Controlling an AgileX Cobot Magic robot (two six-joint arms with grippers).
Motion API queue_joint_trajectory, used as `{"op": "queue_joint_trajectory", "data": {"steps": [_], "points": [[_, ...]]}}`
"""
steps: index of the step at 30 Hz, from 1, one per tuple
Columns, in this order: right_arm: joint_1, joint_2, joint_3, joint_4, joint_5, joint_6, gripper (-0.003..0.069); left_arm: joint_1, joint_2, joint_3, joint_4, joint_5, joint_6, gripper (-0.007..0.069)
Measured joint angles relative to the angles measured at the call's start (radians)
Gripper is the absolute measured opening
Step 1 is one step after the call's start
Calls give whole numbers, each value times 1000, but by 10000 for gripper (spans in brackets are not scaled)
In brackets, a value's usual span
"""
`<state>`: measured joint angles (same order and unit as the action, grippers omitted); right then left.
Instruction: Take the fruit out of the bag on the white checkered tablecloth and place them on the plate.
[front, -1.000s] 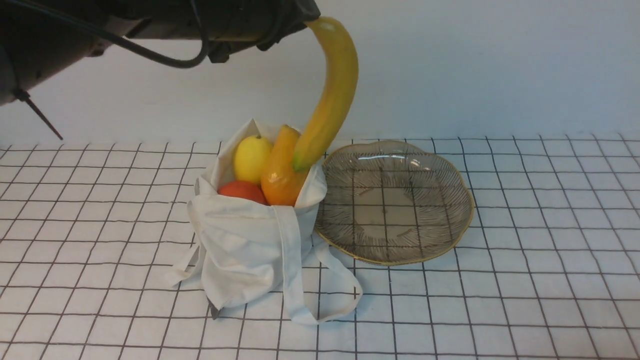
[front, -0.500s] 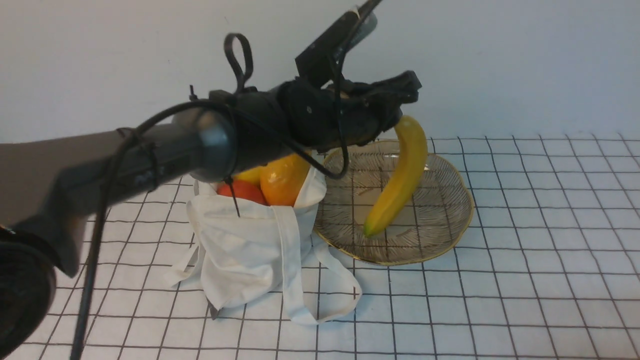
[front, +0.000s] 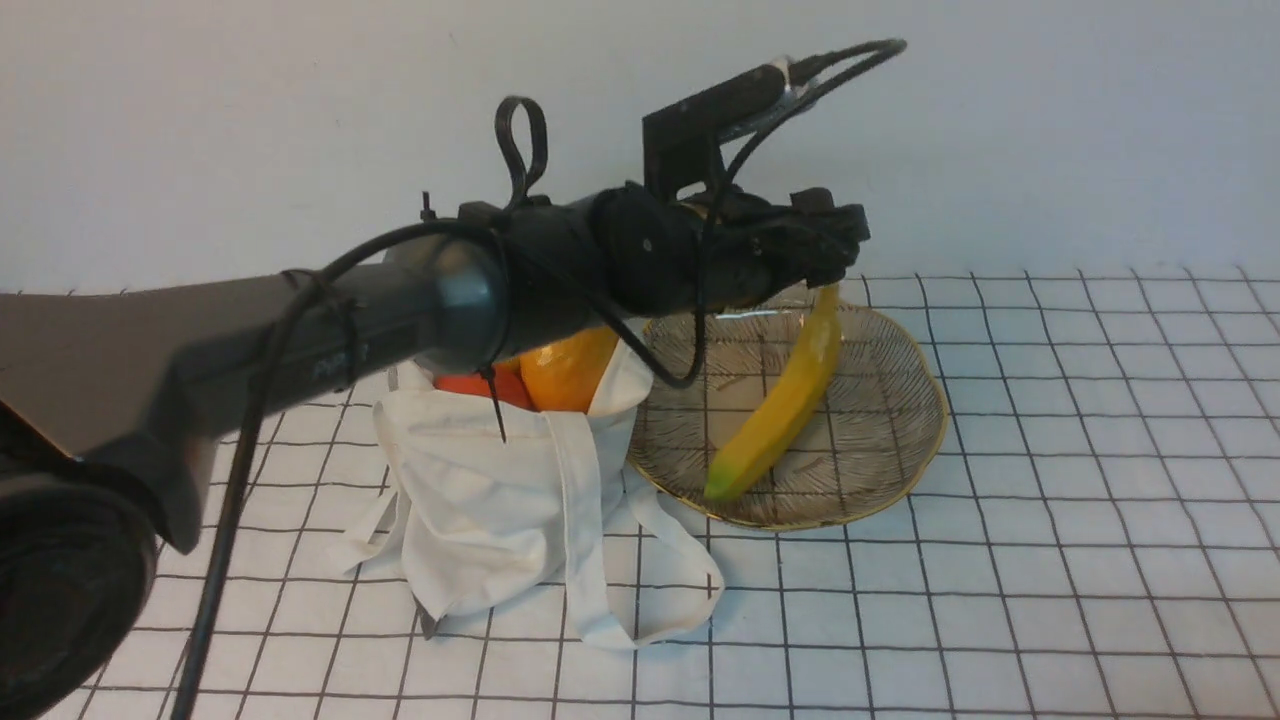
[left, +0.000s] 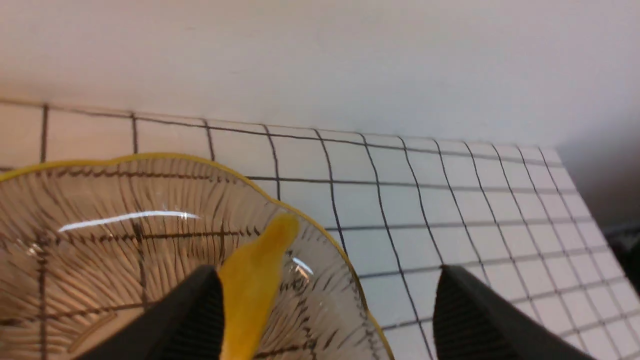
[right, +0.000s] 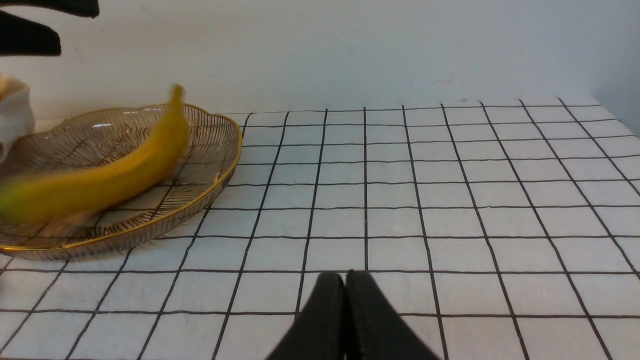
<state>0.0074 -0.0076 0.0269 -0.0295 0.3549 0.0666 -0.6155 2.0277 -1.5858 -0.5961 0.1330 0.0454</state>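
- Left gripper: fingers spread wide, nothing clamped; hovers over the plate's far side, with the banana's stem end beside 1 finger.
- Banana: lies slanted in the plate, green tip at the near rim.
- Right gripper: fingers pressed together, empty, low over the white checkered tablecloth.
- Bag: upright, just left of the plate; mango and tangerine show at its mouth.
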Motion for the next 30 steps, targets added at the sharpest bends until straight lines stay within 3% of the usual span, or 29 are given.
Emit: {"op": "queue_joint_trajectory", "data": {"steps": [2, 3, 4, 5, 8, 10, 17, 20, 25, 30], "points": [[0, 0, 0, 0, 0, 0, -15, 6, -24, -18, 23, 91, 66, 440], [0, 0, 0, 0, 0, 0, -15, 14, -63, -44, 49, 204, 119, 353], [0, 0, 0, 0, 0, 0, -15, 16, -63, -47, 51, 217, 123, 342], [0, 0, 0, 0, 0, 0, -15, 26, -101, -71, 80, 322, 146, 241], [0, 0, 0, 0, 0, 0, -15, 40, -161, -108, 161, 495, 159, 77], [0, 0, 0, 0, 0, 0, -15, 48, -213, -131, 249, 632, 155, 21], [0, 0, 0, 0, 0, 0, -15, 52, -383, -144, 515, 959, 95, -8], [0, 0, 0, 0, 0, 0, -15, 52, -469, -143, 636, 1092, 16, -8], [0, 0, 0, 0, 0, 0, -15, 52, -584, -59, 699, 1110, -70, -8], [0, 0, 0, 0, 0, 0, -15, 52, -743, 169, 730, 1103, -121, -8]]}}
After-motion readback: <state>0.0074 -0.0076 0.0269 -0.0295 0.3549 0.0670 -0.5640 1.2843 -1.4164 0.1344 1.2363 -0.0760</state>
